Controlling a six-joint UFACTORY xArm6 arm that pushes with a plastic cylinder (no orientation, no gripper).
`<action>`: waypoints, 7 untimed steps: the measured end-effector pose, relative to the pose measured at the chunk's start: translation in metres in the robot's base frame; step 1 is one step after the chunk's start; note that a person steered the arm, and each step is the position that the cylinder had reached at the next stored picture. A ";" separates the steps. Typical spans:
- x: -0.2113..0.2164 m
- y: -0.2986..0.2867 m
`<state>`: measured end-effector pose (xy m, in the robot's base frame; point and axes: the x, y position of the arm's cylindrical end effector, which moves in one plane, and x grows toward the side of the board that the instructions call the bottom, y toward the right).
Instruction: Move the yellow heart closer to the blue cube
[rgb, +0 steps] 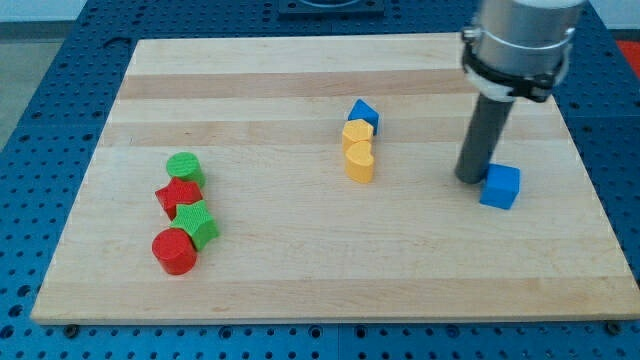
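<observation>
Nearest the board's (300, 290) bottom edge, toward its left corner: a red cylinder (174, 251), with a green star-like block (198, 223) touching it just above, then a red star-like block (178, 197), then a green cylinder (185, 168), the four forming a tight, slightly crooked column. Farther right, near the right edge and about halfway up: the blue cube (500, 186), with my tip (470, 178) planted just beside its left face, touching or nearly so; contact itself impossible to confirm. No jaws on this arm, only the dark rod under a grey cuff, so nothing to open or close and nothing held. Around the board's middle, well apart from the cube and to the left of the tip: the yellow heart (360, 161), nearest of a short stack of three. Touching it above, a second yellow block (357, 132), shape unclear. Farthest, toward the top edge: a blue triangular block (364, 113) pressed against that second yellow one.
</observation>
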<state>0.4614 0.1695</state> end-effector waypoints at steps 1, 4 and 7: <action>0.000 0.012; 0.034 -0.134; -0.010 -0.151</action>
<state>0.4519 0.0189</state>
